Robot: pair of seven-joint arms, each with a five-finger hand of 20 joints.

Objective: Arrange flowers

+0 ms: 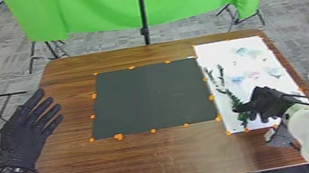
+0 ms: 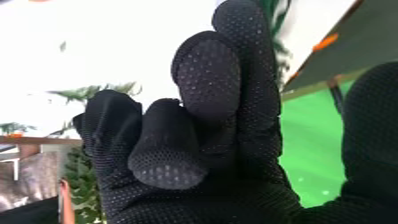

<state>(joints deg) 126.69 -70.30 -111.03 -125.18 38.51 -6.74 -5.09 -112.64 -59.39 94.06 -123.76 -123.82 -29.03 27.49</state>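
Observation:
In the head view, my right hand (image 1: 266,103) is over the lower part of the white board (image 1: 217,53), its fingertips by a long green stem (image 1: 233,100). Pale blue and white flowers (image 1: 240,79) lie on that board, right of the green stems and farther up. The right wrist view has the same hand (image 2: 222,115) with loosely bent fingers and the thumb well apart, nothing between them; part of a green stem (image 2: 281,20) passes behind the longest finger. My left hand (image 1: 27,128) is open at the table's left side, its fingers straight.
A dark square mat (image 1: 148,98) lies mid-table on the brown wooden table (image 1: 74,164), with orange markers around its edges. Behind the table hangs a green cloth (image 1: 84,10) with stands below it. A dark object (image 1: 278,137) is beside the right forearm.

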